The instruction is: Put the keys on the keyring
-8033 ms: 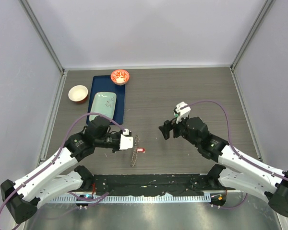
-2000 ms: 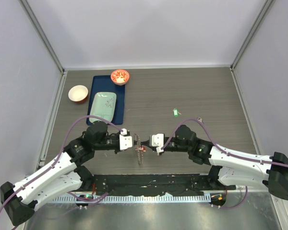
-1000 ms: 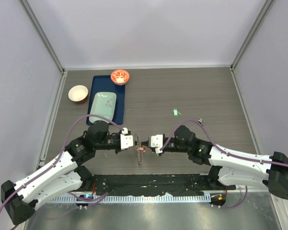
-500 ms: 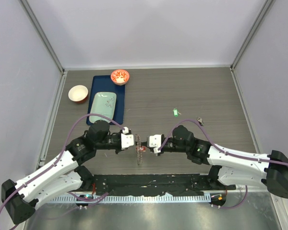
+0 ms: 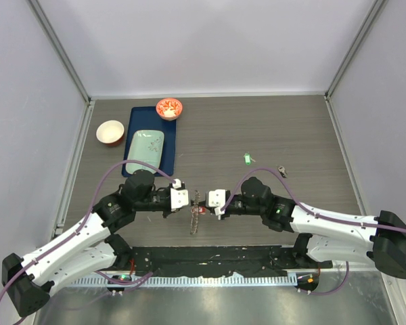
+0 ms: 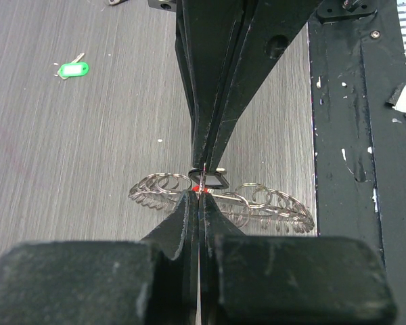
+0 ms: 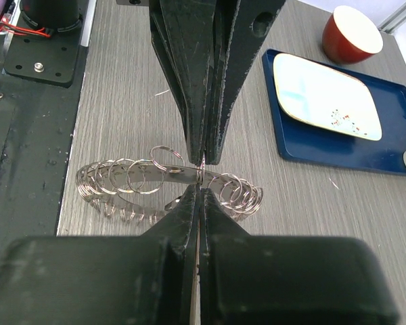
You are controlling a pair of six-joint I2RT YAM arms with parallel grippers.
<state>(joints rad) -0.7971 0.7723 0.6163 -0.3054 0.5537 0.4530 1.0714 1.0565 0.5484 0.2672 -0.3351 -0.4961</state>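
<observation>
The keyring point(image 6: 257, 203), a silvery band strung with several small rings, stands on edge between both arms, low over the table. My left gripper point(image 6: 199, 195) is shut on its band; a red key point(image 6: 197, 187) shows at the tips. Opposite, my right gripper point(image 7: 200, 189) is shut tip to tip with the left. Its fingertips point(image 6: 204, 162) pinch a thin metal piece just above a dark key head point(image 6: 216, 179). In the top view the keyring point(image 5: 193, 220) hangs between the left gripper point(image 5: 192, 203) and the right gripper point(image 5: 204, 207). A green key point(image 5: 246, 158) and another dark key point(image 5: 282, 170) lie on the table.
A blue tray point(image 5: 135, 118) with a mint plate point(image 5: 144, 149) lies at the back left, with a red bowl point(image 5: 110, 132) left of it. A small orange-red dish point(image 5: 169, 107) sits on the tray's far end. A black strip point(image 5: 210, 261) runs along the near edge.
The right gripper has moved well to the left, closing onto the top of the keyring against the left gripper's tips. The left arm has stayed nearly still.
</observation>
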